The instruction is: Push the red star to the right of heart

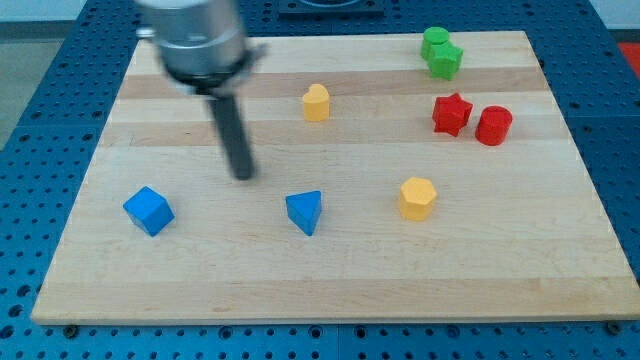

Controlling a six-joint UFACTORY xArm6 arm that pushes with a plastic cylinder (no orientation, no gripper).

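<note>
Distance is our main fact: my tip rests on bare wooden board between the blue plastic cube and blue triangular block, touching neither. We carry no pincer, only this rod. Our red plastic star sits well apart at the view's upper right, just beside the red cylinder; it has no long axis, one point aiming toward the view's top.

The arm is blurred and cut off by the view's top edge, so only its lower housing and rod show. The two green blocks touch and overlap, but their shapes can be told. The board's bottom-right corner meets the view's right edge.
</note>
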